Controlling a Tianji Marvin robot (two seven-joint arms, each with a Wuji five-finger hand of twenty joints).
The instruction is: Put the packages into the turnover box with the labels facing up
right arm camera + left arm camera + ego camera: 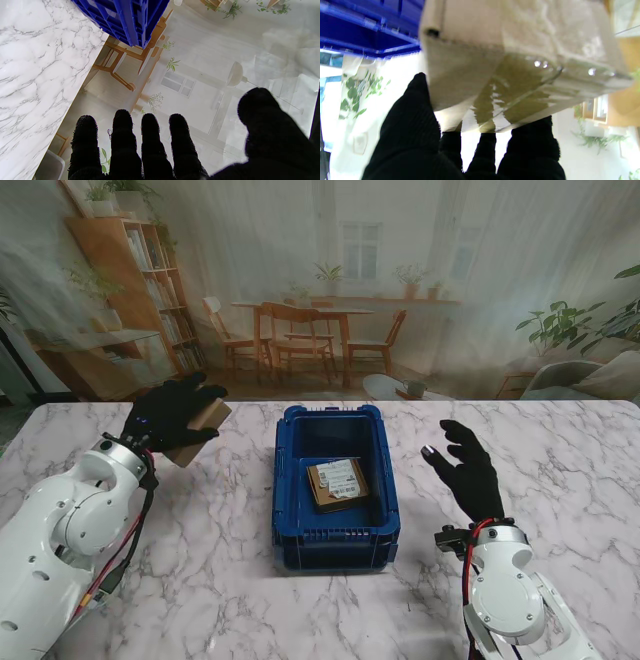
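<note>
One package (337,483) already sits label-up in the blue turnover box (290,510), left hand (165,415) is clamped on a second cardboard package (200,432) beside it, right hand (468,470) splayed empty, so next it probably needs carrying over with its label up.

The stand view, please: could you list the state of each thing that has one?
Left hand: shut on a cardboard package, held off the table.
Right hand: open, holding nothing.
Blue turnover box: open-topped, one package inside.
Package in box: lying flat, label up.
</note>
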